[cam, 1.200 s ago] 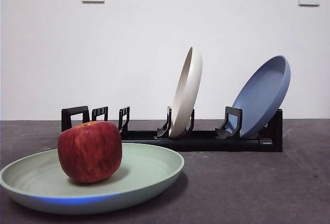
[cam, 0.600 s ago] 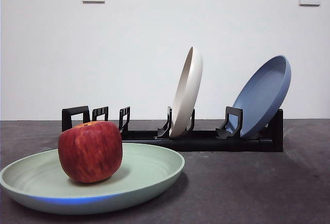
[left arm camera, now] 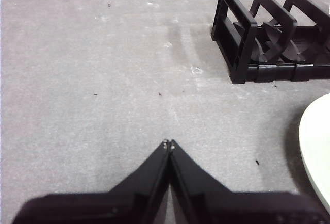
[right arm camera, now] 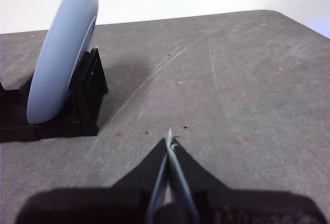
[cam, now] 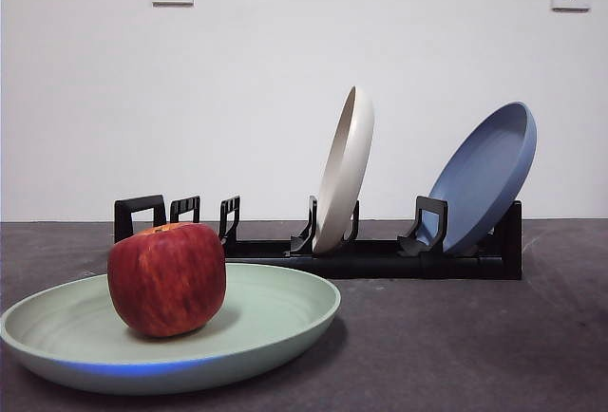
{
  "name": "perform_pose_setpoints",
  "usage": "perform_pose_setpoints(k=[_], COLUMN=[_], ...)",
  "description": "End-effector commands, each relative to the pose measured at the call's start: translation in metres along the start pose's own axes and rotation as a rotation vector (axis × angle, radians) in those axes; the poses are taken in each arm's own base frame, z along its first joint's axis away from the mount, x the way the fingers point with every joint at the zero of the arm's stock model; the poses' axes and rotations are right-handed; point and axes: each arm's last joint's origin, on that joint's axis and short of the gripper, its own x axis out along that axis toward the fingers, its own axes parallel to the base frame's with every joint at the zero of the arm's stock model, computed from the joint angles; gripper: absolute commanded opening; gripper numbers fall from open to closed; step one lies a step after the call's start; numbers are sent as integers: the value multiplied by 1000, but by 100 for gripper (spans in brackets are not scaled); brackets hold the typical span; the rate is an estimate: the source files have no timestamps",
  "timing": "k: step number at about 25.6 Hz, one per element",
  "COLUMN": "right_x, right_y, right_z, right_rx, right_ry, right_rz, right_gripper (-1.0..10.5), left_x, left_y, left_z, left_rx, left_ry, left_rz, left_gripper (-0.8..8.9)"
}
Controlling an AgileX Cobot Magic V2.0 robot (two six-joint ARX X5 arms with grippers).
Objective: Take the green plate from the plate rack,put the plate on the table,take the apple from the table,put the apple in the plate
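The green plate (cam: 266, 322) lies flat on the table (cam: 456, 346) at the near left, and the red apple (cam: 166, 279) sits inside it. Its pale rim also shows in the left wrist view (left arm camera: 315, 146). The black plate rack (cam: 380, 255) stands behind it, and its handle end shows in the left wrist view (left arm camera: 242, 33). My left gripper (left arm camera: 168, 144) is shut and empty above bare table, apart from the rack and plate. My right gripper (right arm camera: 170, 142) is shut and empty, over bare table beside the rack's other end (right arm camera: 85, 100). Neither arm shows in the front view.
A cream-white plate (cam: 344, 170) stands upright in the rack's middle. A blue plate (cam: 484, 175) leans in the rack's right end and also shows in the right wrist view (right arm camera: 62, 53). A white wall with two sockets stands behind the table.
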Motion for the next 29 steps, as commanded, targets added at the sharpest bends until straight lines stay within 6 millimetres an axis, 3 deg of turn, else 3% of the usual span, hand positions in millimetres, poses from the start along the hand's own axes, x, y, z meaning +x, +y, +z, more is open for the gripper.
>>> perform_pose_setpoints(k=[1,29], right_x=[1,1], right_y=[0,0], right_z=[-3,-2], right_rx=[-10,-35], right_ry=[5,-1], right_rz=[-5,-5], right_gripper=[0,0], left_x=[1,1], left_y=[0,0], left_z=[-2,-2], left_rx=[14,14], left_ry=[1,2], left_rz=[5,5], left_gripper=[-4,-4])
